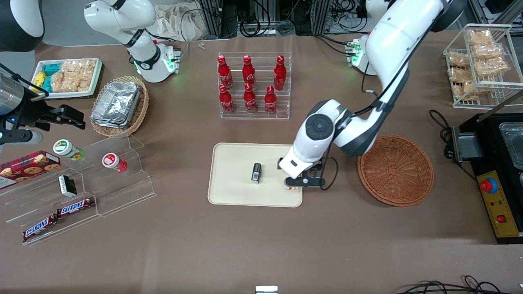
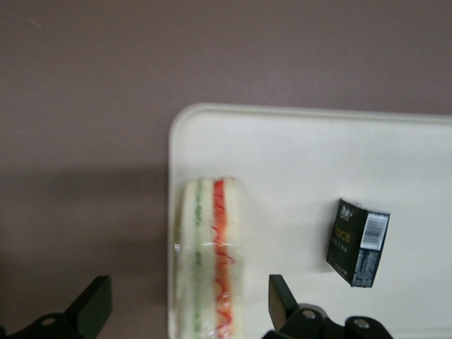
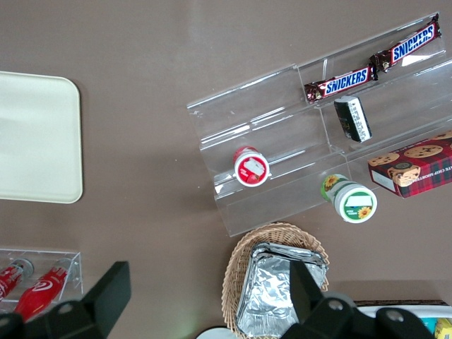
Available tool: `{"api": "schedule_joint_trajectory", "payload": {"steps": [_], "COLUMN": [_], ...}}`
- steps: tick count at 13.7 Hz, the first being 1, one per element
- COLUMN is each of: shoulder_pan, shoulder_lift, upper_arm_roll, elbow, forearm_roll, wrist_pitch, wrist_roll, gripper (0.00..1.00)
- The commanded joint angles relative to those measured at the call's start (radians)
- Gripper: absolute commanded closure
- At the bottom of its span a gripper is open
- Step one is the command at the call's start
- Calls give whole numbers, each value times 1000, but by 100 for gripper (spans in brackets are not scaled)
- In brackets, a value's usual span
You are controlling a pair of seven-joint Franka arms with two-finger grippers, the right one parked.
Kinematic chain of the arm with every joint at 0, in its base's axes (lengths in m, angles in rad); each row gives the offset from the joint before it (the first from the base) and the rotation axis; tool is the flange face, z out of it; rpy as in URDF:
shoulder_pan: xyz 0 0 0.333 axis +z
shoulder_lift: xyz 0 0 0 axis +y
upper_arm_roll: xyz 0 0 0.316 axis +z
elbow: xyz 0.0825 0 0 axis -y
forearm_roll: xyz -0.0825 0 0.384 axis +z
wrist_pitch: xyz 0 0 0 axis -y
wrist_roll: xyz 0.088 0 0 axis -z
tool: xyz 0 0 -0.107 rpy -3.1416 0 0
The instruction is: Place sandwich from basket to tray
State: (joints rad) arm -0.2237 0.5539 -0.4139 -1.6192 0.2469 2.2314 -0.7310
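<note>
The sandwich (image 2: pixel 209 258), a wrapped wedge of pale bread with red and green filling stripes, lies at the very edge of the flat cream tray (image 2: pixel 296 148) with rounded corners, the left arm's hand (image 1: pixel 301 182) hovering over it with its dark fingers (image 2: pixel 281 300) spread wide and touching nothing. It may overhang the low rim (hard to judge) and could slide onto the brown table (image 1: pixel 261 245) if a rising finger clips the slick film. The round reddish-brown wicker basket (image 1: pixel 395 170) sits emptied nearby, a small dark box (image 2: pixel 357 242) farther in on the tray
</note>
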Motion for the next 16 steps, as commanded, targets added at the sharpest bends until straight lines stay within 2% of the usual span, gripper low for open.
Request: {"api": "schedule_joint_trajectory", "payload": {"steps": [1,5,8,11,14,16], "shoulder_pan": [67,157,224,213,205,202], "shoulder_lift": [-121,-179,-242,-369,-477,-552], "upper_arm_roll": [-3,1,6,202,309,336], "elbow": [7,197,260,251,210,136], "forearm_roll": [2,-127,-147,-276,-288,-278], "wrist_pitch": [-155,-492,-654,-769,-872,-874], "wrist_roll": [14,214,303,514,610,620], "gripper": [0,0,0,0,0,0]}}
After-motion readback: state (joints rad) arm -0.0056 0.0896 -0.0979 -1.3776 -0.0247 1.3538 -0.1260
